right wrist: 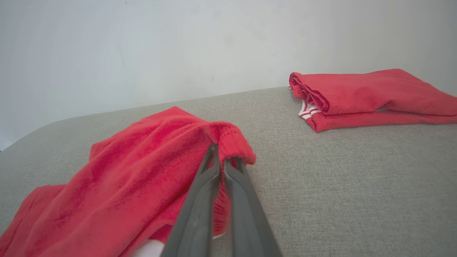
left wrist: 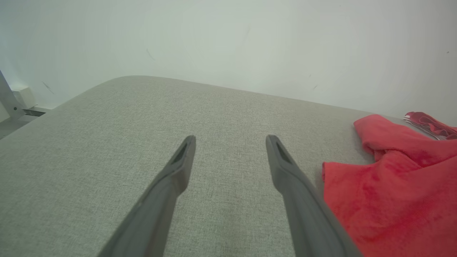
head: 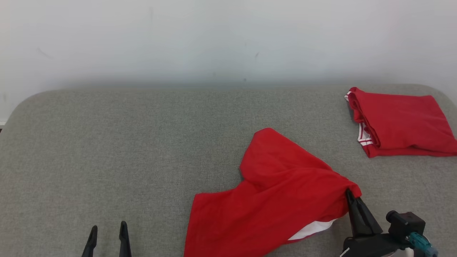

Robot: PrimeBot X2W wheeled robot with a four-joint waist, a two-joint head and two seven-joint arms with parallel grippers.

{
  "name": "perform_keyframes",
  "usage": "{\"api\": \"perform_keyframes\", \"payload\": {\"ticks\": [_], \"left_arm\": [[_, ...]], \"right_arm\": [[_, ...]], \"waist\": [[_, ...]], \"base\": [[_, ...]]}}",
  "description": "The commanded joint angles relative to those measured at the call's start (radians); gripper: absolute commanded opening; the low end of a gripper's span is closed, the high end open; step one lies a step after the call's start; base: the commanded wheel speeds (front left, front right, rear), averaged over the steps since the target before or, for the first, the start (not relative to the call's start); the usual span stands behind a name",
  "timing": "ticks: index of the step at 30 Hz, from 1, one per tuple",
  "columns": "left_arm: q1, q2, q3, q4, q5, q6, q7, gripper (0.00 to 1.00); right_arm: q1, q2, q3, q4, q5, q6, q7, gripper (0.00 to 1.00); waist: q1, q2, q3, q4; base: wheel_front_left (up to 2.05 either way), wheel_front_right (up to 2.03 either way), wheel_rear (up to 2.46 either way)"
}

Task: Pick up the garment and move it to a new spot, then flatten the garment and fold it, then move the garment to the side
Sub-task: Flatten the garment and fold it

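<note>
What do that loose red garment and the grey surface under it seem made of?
The red garment looks like soft matte knit cloth, perhaps cotton: it drapes and bunches. The grey surface looks like matte woven upholstery fabric, with a fine speckled weave.

The left claw (head: 109, 225) sits low at the lower left of the head view, fingers pointing up and spread wide, nothing between them. Over to the right claw (head: 348, 193): it reaches in from the lower right corner, fingers pressed tight together, tips pinched on the raised edge of the garment (head: 278, 200).
</note>
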Motion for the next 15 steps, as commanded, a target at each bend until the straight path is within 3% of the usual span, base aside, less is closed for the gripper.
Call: {"api": "perform_keyframes", "payload": {"ticks": [1, 7, 15], "left_arm": [[-0.011, -0.001, -0.005, -0.003, -0.002, 0.000, -0.003, 1.00], [-0.022, -0.002, -0.030, -0.006, -0.031, 0.018, -0.003, 1.00], [-0.048, -0.002, -0.077, 0.004, -0.038, 0.025, -0.003, 1.00]], "right_arm": [[0.008, -0.008, 0.008, -0.014, -0.003, 0.001, 0.017, 0.00], [-0.060, -0.019, 0.044, -0.023, 0.006, 0.001, 0.071, 0.00], [-0.250, -0.023, 0.097, 0.181, -0.059, 0.001, 0.125, 0.00]], "waist": [[0.0000, 0.0000, 0.006, 0.006], [0.0000, 0.0000, 0.018, 0.033], [0.0000, 0.0000, 0.036, 0.099]], "base": [[0.00, 0.00, 0.00], [0.00, 0.00, 0.00], [0.00, 0.00, 0.00]]}}
